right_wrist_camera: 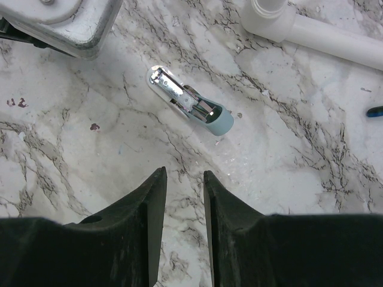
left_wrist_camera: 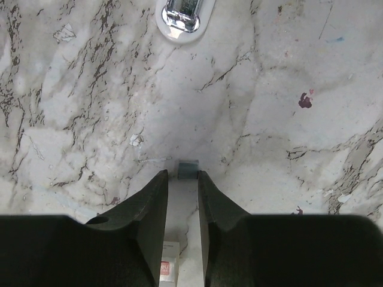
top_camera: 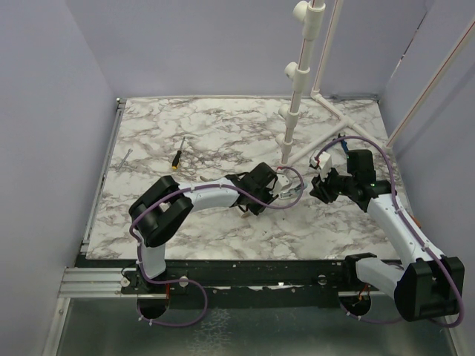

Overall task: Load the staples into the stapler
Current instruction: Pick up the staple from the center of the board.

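Observation:
The stapler (right_wrist_camera: 190,101) lies open on the marble table, a white base with a shiny metal channel and a teal end. Its metal tip also shows at the top of the left wrist view (left_wrist_camera: 181,17). My left gripper (left_wrist_camera: 183,174) is closing on the staples (left_wrist_camera: 188,168), a small grey strip seen end-on between the fingertips, lying just short of the stapler. My right gripper (right_wrist_camera: 185,174) hovers above and just short of the stapler's teal end, jaws slightly apart with nothing between them. In the top view the two grippers (top_camera: 282,188) (top_camera: 319,187) face each other at mid-table.
A white pipe stand (top_camera: 297,96) rises just behind the grippers, its foot pipe (right_wrist_camera: 323,33) close by. A yellow-handled screwdriver (top_camera: 177,157) and a thin tool (top_camera: 123,161) lie at the left. A small white box with a red label (left_wrist_camera: 169,266) lies under my left fingers. A blue handle (right_wrist_camera: 375,111) shows at the right.

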You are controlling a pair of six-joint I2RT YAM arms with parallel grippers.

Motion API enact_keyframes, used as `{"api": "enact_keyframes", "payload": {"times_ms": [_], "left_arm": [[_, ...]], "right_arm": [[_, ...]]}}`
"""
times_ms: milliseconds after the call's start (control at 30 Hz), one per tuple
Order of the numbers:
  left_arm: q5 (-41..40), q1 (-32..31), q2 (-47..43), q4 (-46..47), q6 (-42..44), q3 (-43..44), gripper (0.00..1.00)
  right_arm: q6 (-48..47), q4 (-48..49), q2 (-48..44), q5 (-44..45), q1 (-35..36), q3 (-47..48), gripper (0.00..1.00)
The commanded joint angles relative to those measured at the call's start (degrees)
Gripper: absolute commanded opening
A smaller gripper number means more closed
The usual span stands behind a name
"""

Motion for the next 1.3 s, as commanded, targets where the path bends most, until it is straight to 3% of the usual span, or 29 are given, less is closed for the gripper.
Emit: {"api": "enact_keyframes", "payload": {"times_ms": [0, 600, 1267], "left_arm": [[0.01, 0.11, 3.09, -4.71, 0.01, -2.44, 0.27], [2.35, 0.3, 1.71, -3.76, 5.32, -1.59, 0.11], [9.62, 3.58, -4.35, -3.67, 13.78, -1.28, 0.09]], "right_arm": [[-0.69, -1.59, -0.06, -1.28, -0.37, 0.17, 0.35], [-0.72, -1.6, 0.3, -1.29, -0.38, 0.24, 0.35], [1.68, -0.59, -1.43, -1.71, -1.24, 0.49, 0.35]]}}
